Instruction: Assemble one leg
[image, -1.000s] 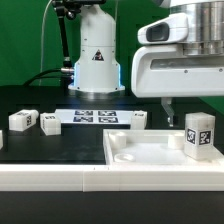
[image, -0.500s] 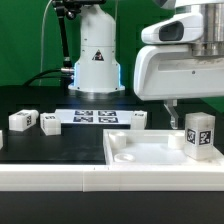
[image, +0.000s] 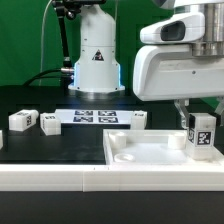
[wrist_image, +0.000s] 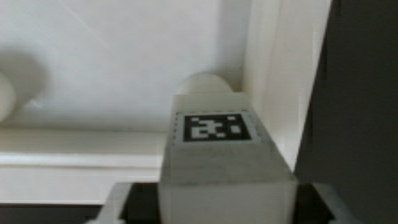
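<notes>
A white leg (image: 202, 135) with a square tag stands upright at the right end of the large white tray-like piece (image: 140, 152). My gripper (image: 192, 116) hangs over it, and one finger (image: 183, 108) shows just left of the leg's top. In the wrist view the leg (wrist_image: 217, 140) fills the space between my jaws, with a thin dark strip on each side. My gripper (wrist_image: 217, 205) looks closed on the leg. The tray's rim and floor (wrist_image: 107, 110) lie behind the leg.
Four more legs lie on the black table: three at the exterior view's left (image: 22, 120) (image: 50, 123) and one near the middle (image: 138, 119). The marker board (image: 93, 116) lies between them. The arm's white base (image: 97, 60) stands behind.
My gripper has closed on the leg. The leg has stayed in place.
</notes>
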